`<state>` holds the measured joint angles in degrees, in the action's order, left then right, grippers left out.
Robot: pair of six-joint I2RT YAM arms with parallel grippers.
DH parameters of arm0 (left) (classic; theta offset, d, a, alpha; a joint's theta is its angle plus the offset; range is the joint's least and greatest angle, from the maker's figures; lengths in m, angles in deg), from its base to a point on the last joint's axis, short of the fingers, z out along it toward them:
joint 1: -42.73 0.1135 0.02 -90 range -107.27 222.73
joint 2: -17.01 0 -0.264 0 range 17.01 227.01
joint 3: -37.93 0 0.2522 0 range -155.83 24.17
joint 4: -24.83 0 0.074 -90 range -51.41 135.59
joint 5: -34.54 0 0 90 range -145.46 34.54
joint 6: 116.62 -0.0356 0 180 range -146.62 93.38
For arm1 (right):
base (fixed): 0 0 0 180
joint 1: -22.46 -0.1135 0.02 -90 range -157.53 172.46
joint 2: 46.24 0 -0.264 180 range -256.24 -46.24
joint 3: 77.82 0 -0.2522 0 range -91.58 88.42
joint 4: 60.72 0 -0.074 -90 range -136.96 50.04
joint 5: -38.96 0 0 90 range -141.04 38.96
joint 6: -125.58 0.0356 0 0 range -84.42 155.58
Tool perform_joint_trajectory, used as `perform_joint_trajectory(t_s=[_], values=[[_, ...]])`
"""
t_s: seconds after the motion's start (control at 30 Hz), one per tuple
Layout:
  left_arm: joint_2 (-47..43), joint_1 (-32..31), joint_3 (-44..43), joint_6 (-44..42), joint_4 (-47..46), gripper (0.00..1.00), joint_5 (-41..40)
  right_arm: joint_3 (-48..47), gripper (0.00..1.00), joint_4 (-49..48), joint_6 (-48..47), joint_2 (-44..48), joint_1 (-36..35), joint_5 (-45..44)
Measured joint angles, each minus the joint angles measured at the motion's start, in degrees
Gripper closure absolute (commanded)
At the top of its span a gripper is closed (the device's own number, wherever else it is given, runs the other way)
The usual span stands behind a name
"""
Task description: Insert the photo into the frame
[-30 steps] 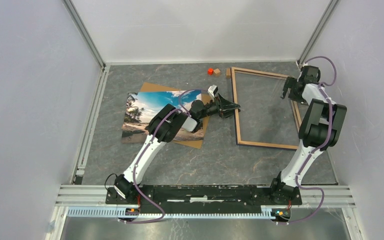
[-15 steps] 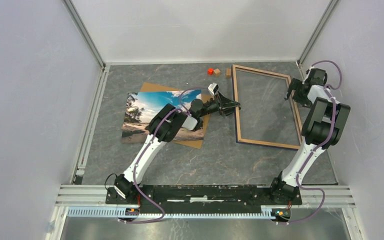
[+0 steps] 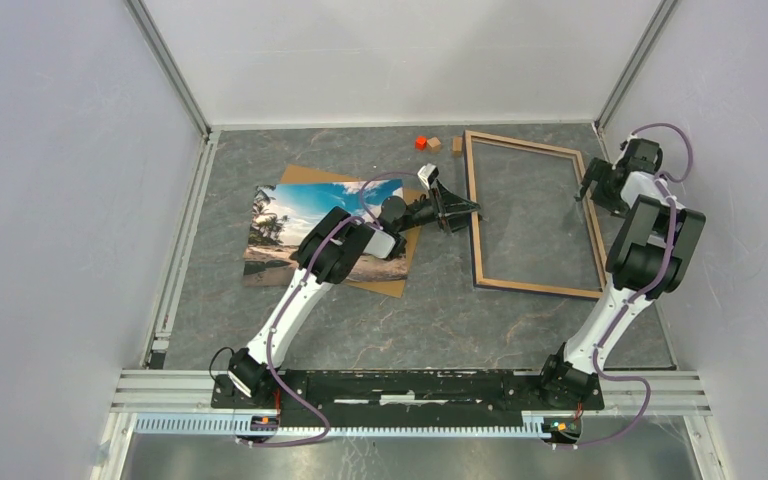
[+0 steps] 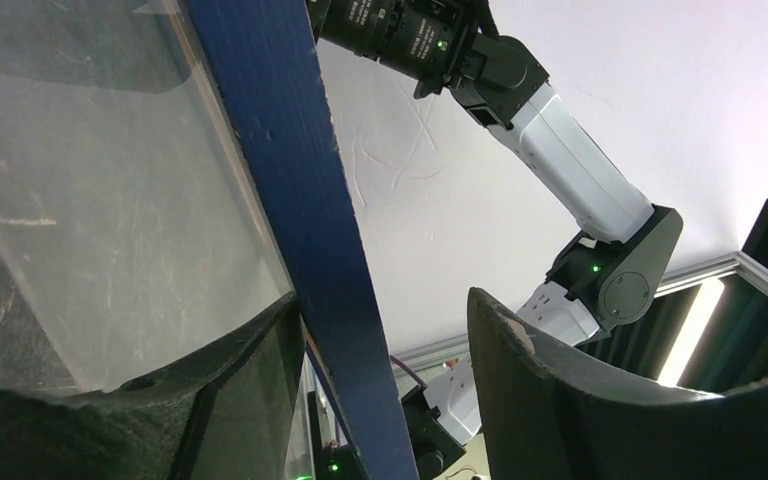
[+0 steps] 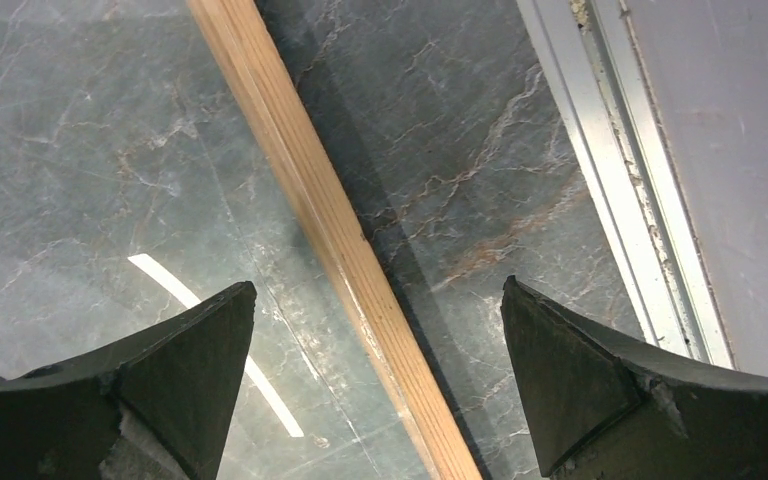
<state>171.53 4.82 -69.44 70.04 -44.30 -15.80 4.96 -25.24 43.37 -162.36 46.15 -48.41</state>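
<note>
Left gripper [image 4: 388,298]: released, its jaws standing apart and straddling the left rail of the frame [image 3: 535,288]. One finger is lying against the dark blue face of the rail and the other is standing clear of it, so nothing is being clamped. Frame: sitting on the right half of the table [image 3: 430,320], light wood side up, with a glass pane [image 4: 110,180] seated in it. The left rail is riding off the table. Risk: with the jaws this loose, the rail is likely to slide or twist between the fingers on any lift, and the pane could drop out if the frame tips. Photo [image 3: 290,215]: lying face up on a brown backing board [image 3: 390,287] on the left half of the table, well apart from the frame opening, partly under the left arm. Risk: a swinging frame could scuff or shove the print. Right gripper [image 5: 379,283]: also released, fingers spread wide and hovering over the right wooden rail without touching it. Risk: uneven closing by the two arms could rack the thin rails. Small blocks [image 3: 434,143]: sitting near the frame's far corner, where a pushed frame could be catching on them.
</note>
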Motion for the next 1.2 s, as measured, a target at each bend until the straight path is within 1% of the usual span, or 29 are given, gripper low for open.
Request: perform_joint_trajectory(t_s=[0.17,0.27,0.6,0.67,0.73,0.87,1.07,1.2], values=[[0.37,0.24,-0.72,0.00,0.00,0.31,-0.02,0.02,0.02,-0.09,0.15,0.35,0.17,0.44],[0.24,0.42,0.26,-0.02,-0.07,0.30,-0.04,1.20,0.02,-1.05,0.85,1.88,0.17,1.44],[-1.70,2.16,4.90,-1.44,2.29,0.27,-0.59,10.99,0.02,-4.98,3.41,13.88,-1.51,3.10],[-1.86,2.64,5.09,-1.92,2.29,0.28,-0.61,13.81,0.02,-6.64,4.37,15.72,-1.66,4.70],[-1.90,3.02,5.09,-2.23,2.36,0.34,-0.59,17.03,0.03,-7.69,5.27,17.29,-2.01,5.70],[-2.84,3.45,6.58,-4.66,4.04,0.40,-0.68,22.21,0.04,-7.89,6.91,20.24,-2.60,5.70],[-6.62,4.04,11.87,-11.91,12.52,0.41,-2.62,28.44,0.05,-10.21,8.46,25.79,-2.64,4.81],[-8.83,4.20,13.22,-15.87,16.79,0.42,-3.69,29.88,0.07,-10.86,8.50,26.05,-3.19,5.42]])
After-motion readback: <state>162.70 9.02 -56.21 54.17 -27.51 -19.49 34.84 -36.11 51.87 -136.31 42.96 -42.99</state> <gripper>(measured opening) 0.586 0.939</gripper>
